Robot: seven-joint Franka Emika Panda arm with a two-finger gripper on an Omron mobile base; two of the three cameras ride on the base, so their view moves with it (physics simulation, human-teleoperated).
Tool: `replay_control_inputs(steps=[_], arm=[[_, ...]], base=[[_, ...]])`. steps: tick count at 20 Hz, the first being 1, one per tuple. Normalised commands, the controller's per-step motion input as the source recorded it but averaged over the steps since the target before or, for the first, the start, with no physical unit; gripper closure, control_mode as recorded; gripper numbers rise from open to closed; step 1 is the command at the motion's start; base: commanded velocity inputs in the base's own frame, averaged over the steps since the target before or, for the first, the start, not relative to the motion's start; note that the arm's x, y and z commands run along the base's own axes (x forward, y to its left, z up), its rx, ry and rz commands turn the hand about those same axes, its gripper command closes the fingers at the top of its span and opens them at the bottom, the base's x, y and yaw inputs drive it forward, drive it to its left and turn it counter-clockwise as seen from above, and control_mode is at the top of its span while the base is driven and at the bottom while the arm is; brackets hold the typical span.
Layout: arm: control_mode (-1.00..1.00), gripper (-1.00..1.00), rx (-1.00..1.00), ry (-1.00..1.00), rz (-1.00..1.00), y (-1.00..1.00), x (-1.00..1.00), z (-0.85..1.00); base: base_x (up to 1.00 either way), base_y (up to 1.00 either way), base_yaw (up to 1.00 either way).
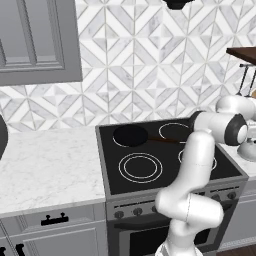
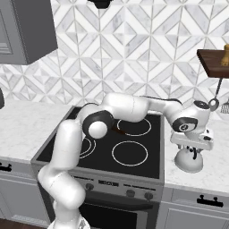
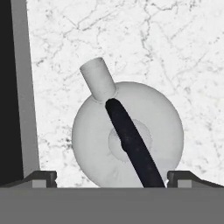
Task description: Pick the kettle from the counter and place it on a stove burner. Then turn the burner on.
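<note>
White arm stretched right; hand [image 2: 192, 144] spread, pointing down over kettle [image 2: 188, 160] on counter [image 2: 214, 172].

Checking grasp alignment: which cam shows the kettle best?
Hand view: the kettle sits centred from above, spout and dark handle clear, claw fingertips wide on either side. Right base view shows it side-on under the claw; left base view catches just an edge.

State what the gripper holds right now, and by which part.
Nothing. The gripper hangs open directly over the kettle, its fingertips spread to either side, with the kettle on the counter.
</note>
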Motion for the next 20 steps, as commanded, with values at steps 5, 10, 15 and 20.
replay_control_inputs(steps=[5,10,15,20], arm=[[-1.0,-1.0,0.0,-0.05,0.0,-0.06,0.0,-0.04],[-1.0,-1.0,0.0,-0.08,0.0,-0.02,0.0,0.02],[-1.0,-1.0,0.0,-0.13,0.0,0.0,0.06,0.0],[-1.0,-1.0,0.0,-0.03,0.01,0.0,0.08,0.0]], base=[[0.0,0.0,0.0],[0.0,0.0,0.0],[0.0,0.0,0.0],[0.0,0.0,0.0]])
